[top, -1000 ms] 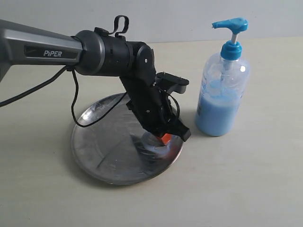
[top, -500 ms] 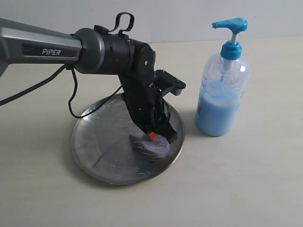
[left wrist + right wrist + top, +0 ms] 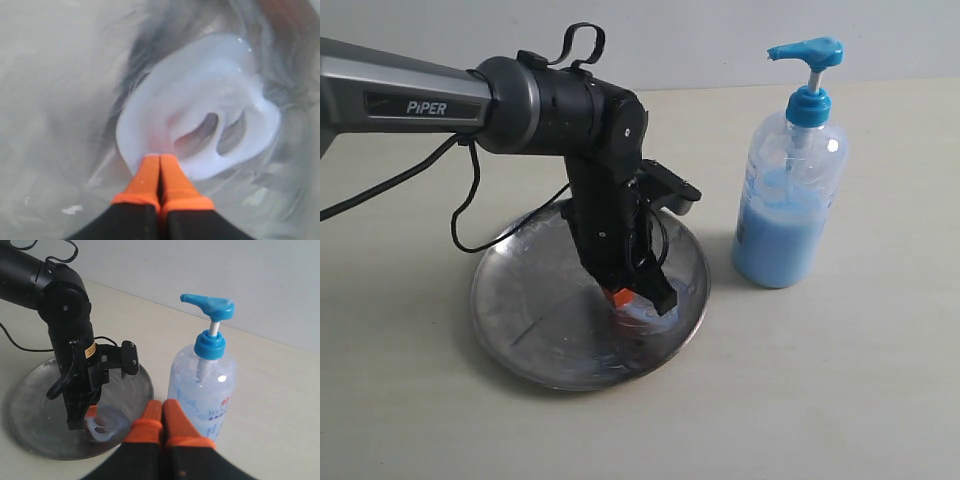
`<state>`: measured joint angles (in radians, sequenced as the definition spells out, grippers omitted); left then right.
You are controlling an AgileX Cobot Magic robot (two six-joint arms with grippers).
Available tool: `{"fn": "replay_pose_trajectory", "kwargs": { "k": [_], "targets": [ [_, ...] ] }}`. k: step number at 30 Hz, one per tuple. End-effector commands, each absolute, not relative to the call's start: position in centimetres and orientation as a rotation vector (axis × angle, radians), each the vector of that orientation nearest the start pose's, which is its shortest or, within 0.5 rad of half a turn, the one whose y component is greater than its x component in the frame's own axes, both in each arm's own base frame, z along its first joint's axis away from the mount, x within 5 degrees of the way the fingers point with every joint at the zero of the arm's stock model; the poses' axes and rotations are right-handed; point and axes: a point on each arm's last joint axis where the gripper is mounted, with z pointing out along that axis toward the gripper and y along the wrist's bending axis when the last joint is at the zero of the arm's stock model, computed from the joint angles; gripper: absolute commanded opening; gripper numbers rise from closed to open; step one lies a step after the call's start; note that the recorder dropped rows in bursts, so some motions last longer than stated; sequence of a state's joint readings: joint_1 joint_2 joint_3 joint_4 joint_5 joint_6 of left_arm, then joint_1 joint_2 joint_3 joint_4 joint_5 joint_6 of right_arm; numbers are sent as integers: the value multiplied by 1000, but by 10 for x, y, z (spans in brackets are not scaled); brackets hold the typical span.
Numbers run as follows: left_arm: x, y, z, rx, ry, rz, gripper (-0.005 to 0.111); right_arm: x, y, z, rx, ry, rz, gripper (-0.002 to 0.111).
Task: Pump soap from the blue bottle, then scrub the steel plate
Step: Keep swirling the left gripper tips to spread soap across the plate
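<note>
The steel plate (image 3: 520, 335) lies on the tabletop under the left arm. My left gripper (image 3: 623, 297) points down at the plate's right part, shut, its orange fingertips (image 3: 150, 172) pressed into a pale blue smear of soap (image 3: 210, 90) with nothing held between them. The soap (image 3: 658, 312) shows beside the tips, also in the right wrist view as a ring-like soap blob (image 3: 107, 422) on the plate (image 3: 35, 415). The blue bottle (image 3: 788, 200) stands upright right of the plate. My right gripper (image 3: 162, 404) is shut and empty, hovering short of the bottle (image 3: 202, 385); the exterior view does not show it.
The left arm's black cable (image 3: 470, 215) loops down over the plate's left rim. A pale wall (image 3: 720, 40) runs behind the beige tabletop (image 3: 840, 380).
My left gripper has slid leftward across the plate, the soap smear staying about where it was, and its wrist has turned a little. The bottle has not moved.
</note>
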<state>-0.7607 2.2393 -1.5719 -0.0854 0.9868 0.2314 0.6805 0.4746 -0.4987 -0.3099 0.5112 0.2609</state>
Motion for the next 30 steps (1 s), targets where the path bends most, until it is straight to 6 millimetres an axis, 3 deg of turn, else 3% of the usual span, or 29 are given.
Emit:
{"fn": "replay_pose_trajectory", "kwargs": {
  "k": [1,6,14,19,30],
  "targets": [
    [297,-301,102,1405,2908,-216,0,83,50,303,-567,1857,300,0],
    [292,-315,105,1361,2880,-483,0,83,50,303,-567,1857,300,0],
    [306,-325,106,1218,2738,-511,0,83,50,303,-567,1857,300,0],
    [313,-323,106,1253,2661,-415,0,83,50,303,-567,1857,300,0],
    [314,-303,101,1441,2688,-120,0,83,50,303,-567,1863,297,0]
  ]
}}
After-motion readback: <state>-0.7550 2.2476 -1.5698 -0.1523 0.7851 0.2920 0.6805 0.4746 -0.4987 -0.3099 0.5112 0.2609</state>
